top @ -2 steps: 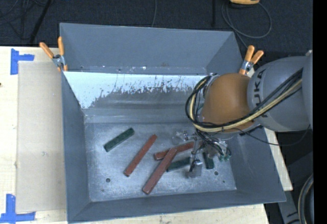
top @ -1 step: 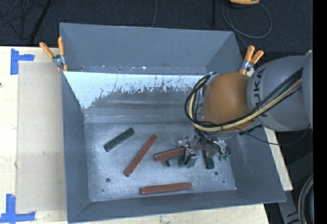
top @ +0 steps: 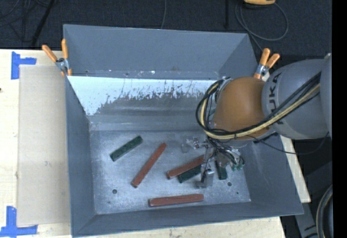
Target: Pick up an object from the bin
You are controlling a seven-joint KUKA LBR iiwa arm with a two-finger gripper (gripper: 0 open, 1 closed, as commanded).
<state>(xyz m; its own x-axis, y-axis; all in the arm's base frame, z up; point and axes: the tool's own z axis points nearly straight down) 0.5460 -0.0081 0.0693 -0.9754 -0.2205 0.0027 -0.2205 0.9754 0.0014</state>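
Observation:
My gripper point(top: 212, 167) is low in the right part of the bin, under the orange cover. It stands at the right end of a short brown bar point(top: 184, 169) that lies slanted on the floor. A small dark green block point(top: 188, 175) lies against that bar's lower side, just left of the gripper. Whether the gripper touches either one is hidden by its own body.
A longer brown bar point(top: 148, 165) lies slanted in the bin's middle. A dark green bar point(top: 126, 148) is to its left. Another brown bar point(top: 176, 199) lies flat near the front wall. The arm and its cables cover the bin's right side.

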